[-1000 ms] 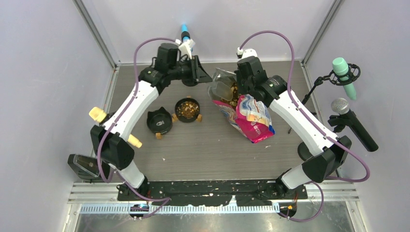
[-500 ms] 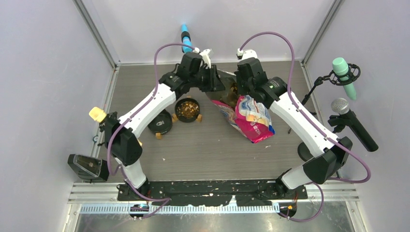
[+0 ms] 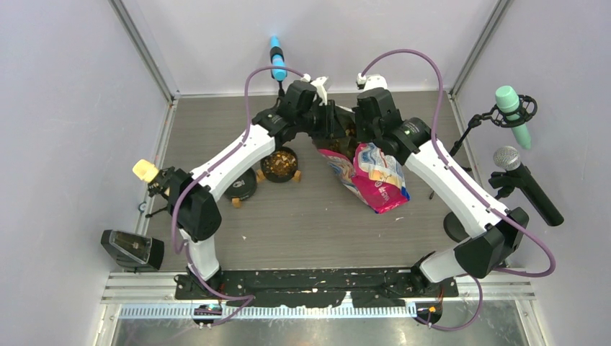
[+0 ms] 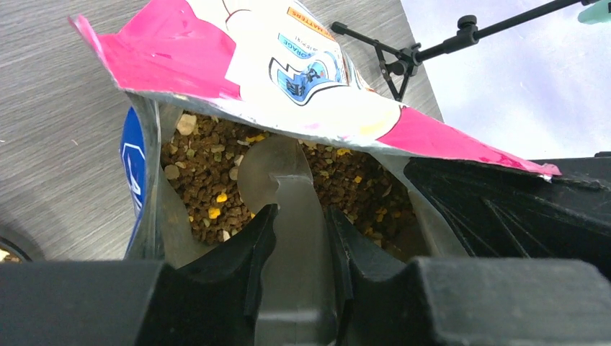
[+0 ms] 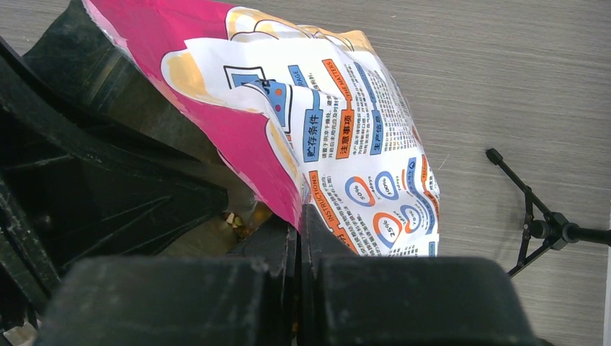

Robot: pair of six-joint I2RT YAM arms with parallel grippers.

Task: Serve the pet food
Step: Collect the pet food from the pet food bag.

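Note:
The pet food (image 4: 209, 166) fills the open mouth of a pink, white and blue bag (image 4: 288, 65), which lies on the table (image 3: 375, 176). My left gripper (image 4: 299, 213) is shut on the handle of a translucent grey scoop (image 4: 277, 173), whose front end rests on the kibble inside the bag. My right gripper (image 5: 299, 216) is shut on the bag's (image 5: 346, 122) pink upper edge and holds the mouth open. In the top view both grippers, left (image 3: 333, 122) and right (image 3: 358, 133), meet at the bag's mouth. A black bowl (image 3: 279, 163) beside the bag holds kibble.
A second black bowl (image 3: 240, 185) sits partly under my left arm. Two microphones (image 3: 513, 108) (image 3: 522, 180) on stands stand at the right edge, and a blue-tipped one (image 3: 277, 54) at the back wall. A black device (image 3: 130, 249) lies at the near left.
My left arm has moved a little right and down from beside the bag's mouth, carrying the scoop in. The right arm and the bag have stayed put.

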